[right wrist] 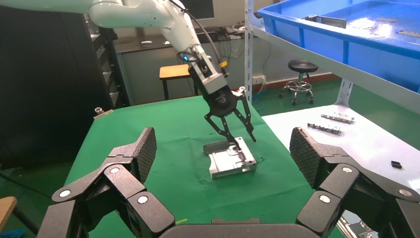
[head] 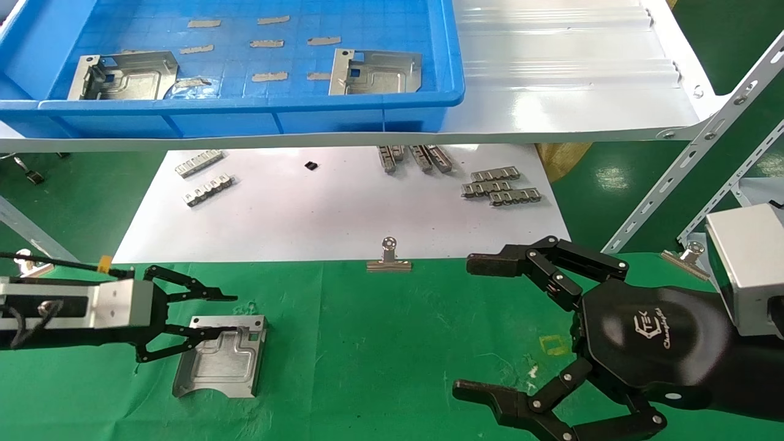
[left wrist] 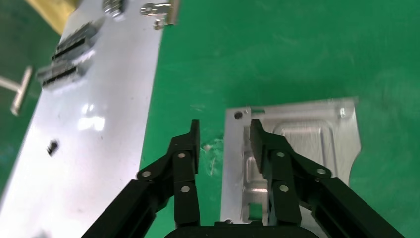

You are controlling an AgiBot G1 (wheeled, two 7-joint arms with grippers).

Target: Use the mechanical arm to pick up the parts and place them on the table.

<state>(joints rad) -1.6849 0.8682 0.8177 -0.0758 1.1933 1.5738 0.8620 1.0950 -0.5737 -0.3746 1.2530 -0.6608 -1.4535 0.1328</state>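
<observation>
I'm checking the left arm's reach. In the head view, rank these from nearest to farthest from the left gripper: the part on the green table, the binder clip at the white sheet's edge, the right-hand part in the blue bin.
1. The part on the table: directly at the left gripper, its jaws open over it.
2. The binder clip: toward the middle, at the white sheet's near edge.
3. The right-hand part in the blue bin: up on the shelf, farthest.
</observation>
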